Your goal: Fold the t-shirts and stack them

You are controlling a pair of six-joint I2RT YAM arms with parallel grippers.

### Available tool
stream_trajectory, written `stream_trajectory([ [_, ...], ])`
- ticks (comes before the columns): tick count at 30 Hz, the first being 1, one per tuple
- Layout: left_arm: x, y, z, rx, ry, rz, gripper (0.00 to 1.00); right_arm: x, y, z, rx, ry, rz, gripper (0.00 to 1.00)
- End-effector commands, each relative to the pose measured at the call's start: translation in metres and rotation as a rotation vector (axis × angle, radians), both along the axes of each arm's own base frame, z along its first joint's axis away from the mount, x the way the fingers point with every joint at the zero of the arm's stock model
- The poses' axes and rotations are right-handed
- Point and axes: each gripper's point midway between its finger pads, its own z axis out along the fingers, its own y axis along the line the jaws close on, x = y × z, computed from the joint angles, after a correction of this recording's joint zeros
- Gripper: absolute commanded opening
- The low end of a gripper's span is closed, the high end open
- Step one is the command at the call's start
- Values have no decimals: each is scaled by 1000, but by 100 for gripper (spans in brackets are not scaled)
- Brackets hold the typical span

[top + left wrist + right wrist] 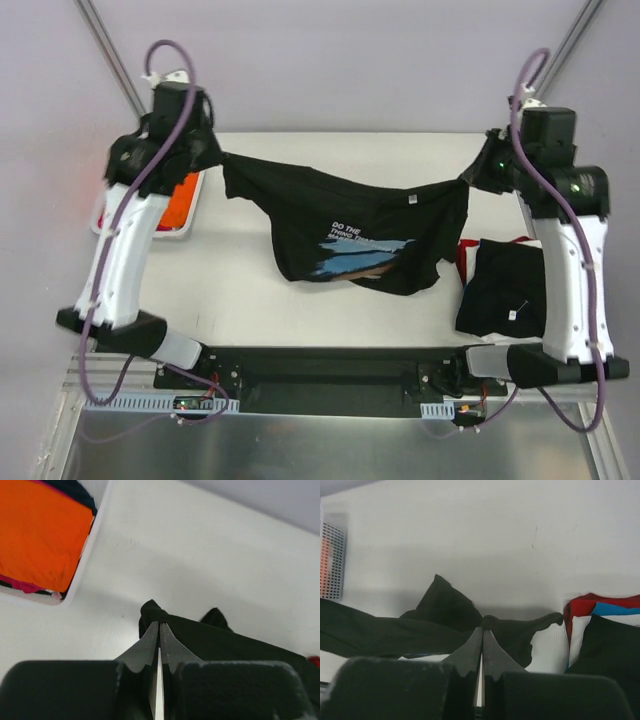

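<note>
Our left gripper (159, 625) and right gripper (482, 630) both pinch the black tee (350, 235); basket (90, 547) at 9 o'clock, folded stack (505, 285) at 4.

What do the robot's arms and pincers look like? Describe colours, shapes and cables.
The left arm and right arm have white links, black joints and black bases. A purple cable loops along each. The left pincer and right pincer each have two dark grey tapering fingers on a blocky black body. A small green light glows on the right arm.
</note>
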Motion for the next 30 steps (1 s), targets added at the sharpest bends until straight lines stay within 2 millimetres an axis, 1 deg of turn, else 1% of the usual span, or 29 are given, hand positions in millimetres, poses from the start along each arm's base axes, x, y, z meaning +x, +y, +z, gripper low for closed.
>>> stream_trajectory([
  [1, 42, -6, -69, 27, 192, 63, 0, 45, 15, -41, 25, 98, 67, 1],
  [2, 54, -7, -87, 45, 237, 76, 0, 51, 17, -50, 29, 118, 74, 1],
  [3, 61, -9, -96, 50, 257, 80, 0, 58, 18, -59, 26, 144, 74, 1],
  [4, 69, -10, -97, 50, 258, 85, 0, 72, 19, -74, 23, 177, 75, 1],
  [5, 84, -12, -116, 63, 301, 92, 0, 79, 19, -85, 26, 208, 76, 1],
  [6, 91, -13, -122, 64, 314, 93, 0, 85, 21, -91, 31, 224, 83, 1],
  [7, 100, -15, -119, 57, 301, 92, 0, 93, 23, -97, 35, 232, 86, 1],
  [8, 112, -16, -134, 65, 334, 96, 0, 104, 24, -113, 36, 272, 86, 1],
  [9, 119, -17, -139, 68, 340, 99, 0, 109, 25, -116, 41, 276, 90, 1],
  [10, 127, -18, -134, 63, 319, 100, 0, 117, 26, -122, 42, 279, 91, 1],
  [11, 136, -19, -149, 74, 347, 103, 0, 126, 26, -133, 43, 300, 89, 1],
  [12, 142, -17, -153, 77, 350, 115, 0, 131, 26, -139, 49, 311, 86, 1],
  [13, 148, -16, -153, 72, 344, 124, 0, 138, 27, -139, 50, 299, 85, 1],
  [14, 154, -16, -166, 78, 364, 130, 0, 144, 25, -149, 50, 319, 73, 1],
  [15, 158, -13, -169, 78, 367, 147, 0, 148, 24, -154, 48, 325, 67, 1],
  [16, 162, -8, -173, 82, 367, 176, 0, 154, 23, -154, 49, 314, 59, 1],
  [17, 165, -6, -181, 92, 380, 193, 0, 158, 19, -158, 38, 316, 37, 1],
  [19, 171, -1, -189, 102, 379, 228, 0, 168, 13, -166, 21, 312, 6, 1],
  [20, 175, -1, -200, 105, 394, 227, 0, 172, 10, -168, 10, 308, -13, 1],
  [21, 178, -1, -207, 108, 405, 224, 0, 178, 10, -181, 14, 330, -22, 1],
  [22, 180, 0, -214, 106, 417, 225, 0, 181, 9, -185, 16, 340, -23, 1],
  [23, 182, -1, -228, 107, 448, 218, 0, 186, 10, -184, 26, 340, -23, 1],
  [25, 181, 1, -244, 102, 487, 225, 0, 189, 11, -197, 30, 371, -23, 1],
  [27, 179, 1, -252, 87, 509, 228, 0, 193, 12, -199, 37, 366, -23, 1],
  [28, 178, 1, -258, 84, 523, 230, 0, 194, 12, -204, 37, 378, -24, 1],
  [30, 178, 5, -264, 76, 541, 233, 0, 197, 12, -203, 41, 377, -22, 1],
])
